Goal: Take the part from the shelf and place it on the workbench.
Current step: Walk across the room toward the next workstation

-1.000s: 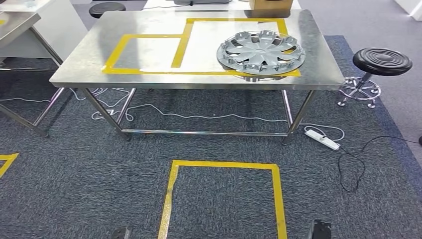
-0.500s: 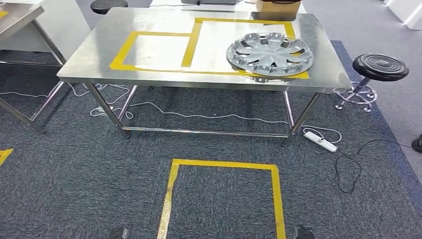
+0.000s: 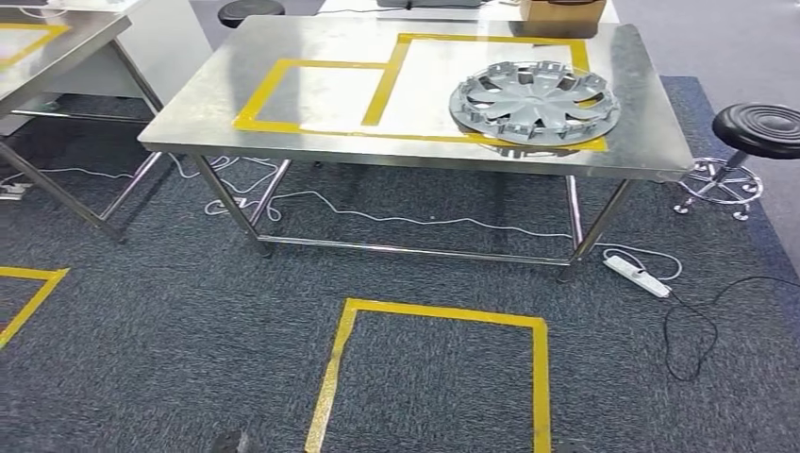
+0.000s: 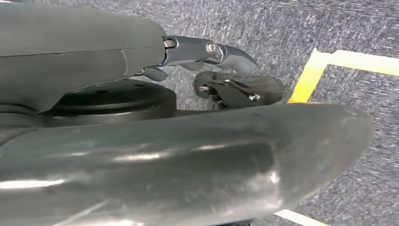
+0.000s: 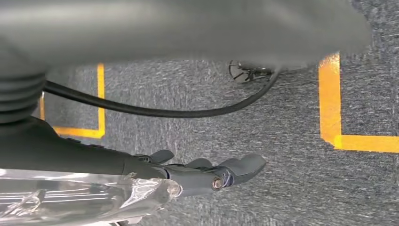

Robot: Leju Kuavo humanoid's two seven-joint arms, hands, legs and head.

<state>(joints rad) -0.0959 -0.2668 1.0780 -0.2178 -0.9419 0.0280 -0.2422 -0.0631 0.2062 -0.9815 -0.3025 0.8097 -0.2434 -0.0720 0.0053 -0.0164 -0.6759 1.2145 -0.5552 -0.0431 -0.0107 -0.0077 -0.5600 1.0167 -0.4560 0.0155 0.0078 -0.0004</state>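
The brushed-steel workbench (image 3: 283,132), marked with yellow tape rectangles (image 3: 311,94), stands at twelve o'clock across grey carpet (image 3: 170,330), a black round stool (image 3: 759,127) at two o'clock. The part (image 3: 535,101), a round silver spoked wheel cover, lies flat on the bench's right end. Left hand (image 4: 207,49) and right hand (image 5: 216,174) hang over the carpet, fingers extended, holding nothing.

Black stool (image 3: 760,130) and power strip (image 3: 638,275) on carpet (image 3: 170,311).

Both hands (image 4: 207,52) (image 5: 211,174) empty, fingers (image 5: 244,165) extended

Steel workbench (image 3: 283,142), hubcap (image 3: 535,101) on it (yellow-taped)
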